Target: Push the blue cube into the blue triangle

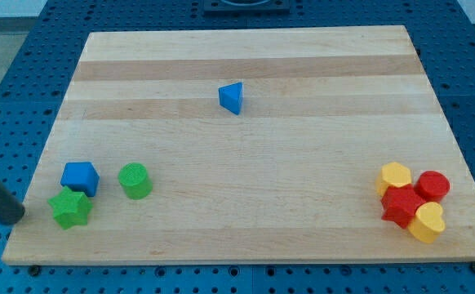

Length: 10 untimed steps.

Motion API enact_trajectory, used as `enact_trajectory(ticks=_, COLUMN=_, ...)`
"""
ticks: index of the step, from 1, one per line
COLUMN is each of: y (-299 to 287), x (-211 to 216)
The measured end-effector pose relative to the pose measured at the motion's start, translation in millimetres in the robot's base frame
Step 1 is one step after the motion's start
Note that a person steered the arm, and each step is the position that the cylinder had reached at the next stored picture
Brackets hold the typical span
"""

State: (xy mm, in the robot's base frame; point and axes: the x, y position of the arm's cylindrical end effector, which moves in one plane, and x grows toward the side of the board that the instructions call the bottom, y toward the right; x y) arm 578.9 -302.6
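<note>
Currently my tip (13, 216), a plain rod tool holding nothing, is left of the green star (70, 209).

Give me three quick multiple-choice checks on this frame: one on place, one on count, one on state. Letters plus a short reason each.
1. Where is the blue triangle?
A. the view's bottom right corner
B. near the board's middle, toward the view's top
C. against the green star

2. How many red and yellow blocks sit in the cluster at the view's right?
A. two
B. seven
C. four

3. What is my tip doing?
A. moving at the board's left edge, touching no block
B. pressing on the blue triangle
C. wedged between the red blocks

Key: 1 B, it stands alone up the board. 2 C, two yellow and two red. 3 A, it is left of the green star, with the blue cube beyond it.
</note>
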Motion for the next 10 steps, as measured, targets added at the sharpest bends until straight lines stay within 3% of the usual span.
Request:
enact_trajectory(ticks=2, y=41, x=-10)
enact_trajectory(ticks=4, y=53, x=-55)
enact_trajectory(ticks=7, y=136, x=-67)
enact_trajectory(ticks=10, y=169, x=-137)
